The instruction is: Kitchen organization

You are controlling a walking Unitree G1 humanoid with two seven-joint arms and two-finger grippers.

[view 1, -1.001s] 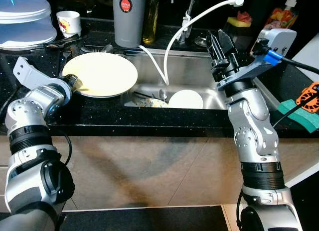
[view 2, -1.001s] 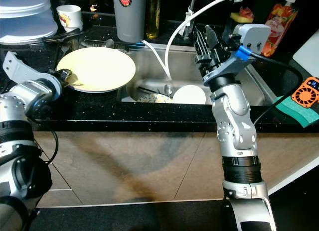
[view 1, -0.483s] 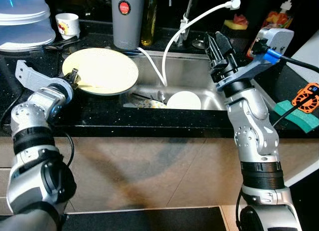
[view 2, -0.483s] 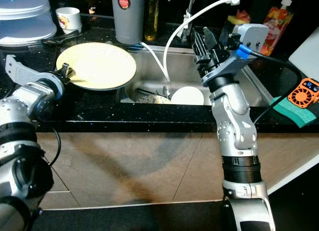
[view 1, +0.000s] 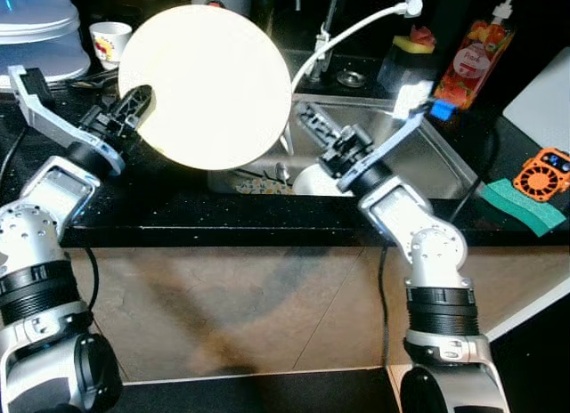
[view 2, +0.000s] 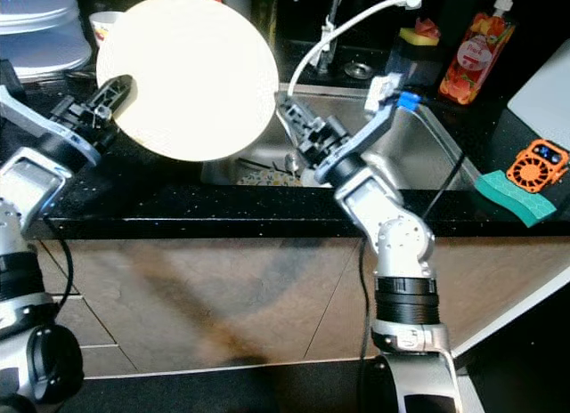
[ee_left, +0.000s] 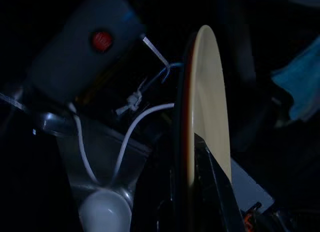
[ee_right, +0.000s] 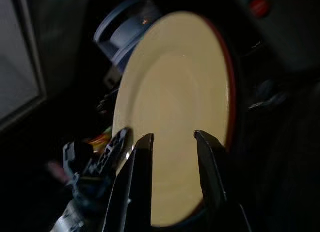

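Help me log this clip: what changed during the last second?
The left gripper, shut on the plate, lifted it off the counter and tipped it upright. The right gripper, open, swung down toward the plate. The white bowl stayed in the sink.

The round pale-yellow plate (view 1: 207,85) with a red rim stands nearly upright above the counter edge, gripped at its rim by the left pincer (view 1: 135,106).

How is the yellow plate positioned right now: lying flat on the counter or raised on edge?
Raised on edge. The left gripper clamps the yellow plate by its rim, off the counter, its face toward the camera.
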